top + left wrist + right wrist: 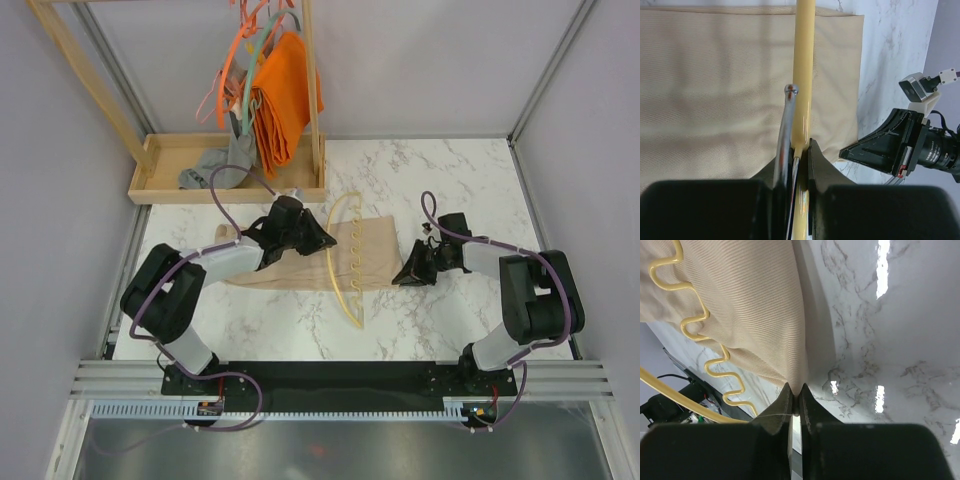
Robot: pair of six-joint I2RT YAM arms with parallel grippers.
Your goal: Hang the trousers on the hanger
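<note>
My left claw [801, 150] is clamped on the cream hanger [804, 60], which lies across the folded trousers [755, 305] on the surface [880, 340]. My right claw [796, 395] is pinching the trousers' edge. I judge draping over the bar is not yet done.

hanger [330, 262] across trousers [378, 255], trousers flat on table [455, 180]

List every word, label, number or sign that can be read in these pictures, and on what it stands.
None can be read. The beige fabric trousers, the pale yellow wavy hanger and the white marble table bear no print; the black camera on the right arm shows no legible letters.
</note>
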